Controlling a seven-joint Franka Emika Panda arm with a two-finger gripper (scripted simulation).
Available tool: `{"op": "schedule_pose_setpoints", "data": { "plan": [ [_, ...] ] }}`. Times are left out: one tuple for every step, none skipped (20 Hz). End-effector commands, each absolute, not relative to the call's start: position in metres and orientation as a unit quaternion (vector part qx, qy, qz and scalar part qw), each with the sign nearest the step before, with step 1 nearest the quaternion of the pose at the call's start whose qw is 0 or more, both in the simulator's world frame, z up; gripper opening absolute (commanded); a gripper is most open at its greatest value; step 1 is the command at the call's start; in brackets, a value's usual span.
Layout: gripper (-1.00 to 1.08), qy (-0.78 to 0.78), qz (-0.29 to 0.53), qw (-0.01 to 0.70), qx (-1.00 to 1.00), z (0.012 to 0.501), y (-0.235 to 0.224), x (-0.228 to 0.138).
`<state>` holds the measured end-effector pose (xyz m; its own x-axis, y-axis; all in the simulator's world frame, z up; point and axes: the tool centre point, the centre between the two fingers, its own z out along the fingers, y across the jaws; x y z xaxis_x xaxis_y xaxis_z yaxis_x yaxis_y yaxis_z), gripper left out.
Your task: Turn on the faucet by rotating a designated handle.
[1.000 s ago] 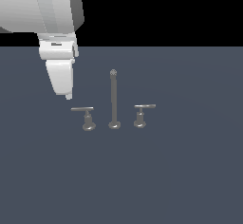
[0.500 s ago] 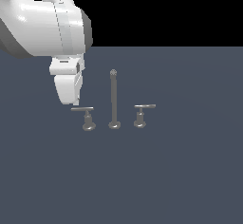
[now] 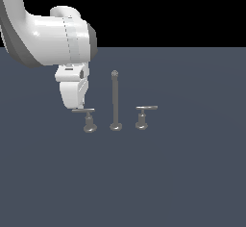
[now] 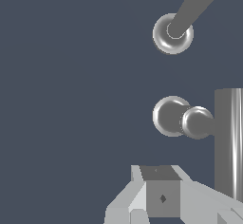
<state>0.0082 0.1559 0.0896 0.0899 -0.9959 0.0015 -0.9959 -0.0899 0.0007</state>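
Grey floor — handle beneath gripper

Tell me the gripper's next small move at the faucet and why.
Probably a short sideways push against the handle bar to start rotating it. The gripper already sits down at the bar's end on the exterior view's left, beside the spout; contact itself can't be confirmed.

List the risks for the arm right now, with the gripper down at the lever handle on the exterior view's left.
1. The gripper sits at the outer end of the handle, so a push may slip off the thin bar.
2. The spout rod stands close beside it; a wide sweep might hit it.
3. Contact between fingertip and bar cannot be confirmed, so the stroke may miss.
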Motion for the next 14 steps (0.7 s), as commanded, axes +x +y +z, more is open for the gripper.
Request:
{"op": "schedule_pose_setpoints", "data": {
  "plan": [
    [-1.00,-0.676,0.001,0.001,0.737,0.089,0.156,0.009],
    [-1.00,-0.676,0.001,0.001,0.737,0.089,0.156,0.009],
    [-1.00,-0.676,0.001,0.001,0.737,0.089,0.156,0.009],
    [-1.00,-0.676,0.000,0.001,0.737,0.089,0.156,0.009],
    [-1.00,-0.676,0.000,0.001,0.737,0.089,0.157,0.006],
    [-1.00,-0.676,0.000,0.001,0.737,0.089,0.159,0.002],
    [-1.00,-0.676,0.000,0.001,0.737,0.089,0.161,-0.001],
    [-1.00,-0.676,0.000,0.000,0.737,0.089,0.163,-0.005],
    [-1.00,-0.676,0.000,0.000,0.737,0.089,0.164,-0.008],
    [-1.00,-0.676,0.000,0.000,0.737,0.089,0.166,-0.012],
    [-1.00,-0.676,0.000,0.000,0.737,0.089,0.168,-0.016],
    [-1.00,-0.676,0.000,0.000,0.737,0.089,0.170,-0.019],
    [-1.00,-0.676,0.000,0.000,0.737,0.089,0.172,-0.023],
    [-1.00,-0.676,0.000,0.000,0.737,0.089,0.172,-0.023]
  ]
}}
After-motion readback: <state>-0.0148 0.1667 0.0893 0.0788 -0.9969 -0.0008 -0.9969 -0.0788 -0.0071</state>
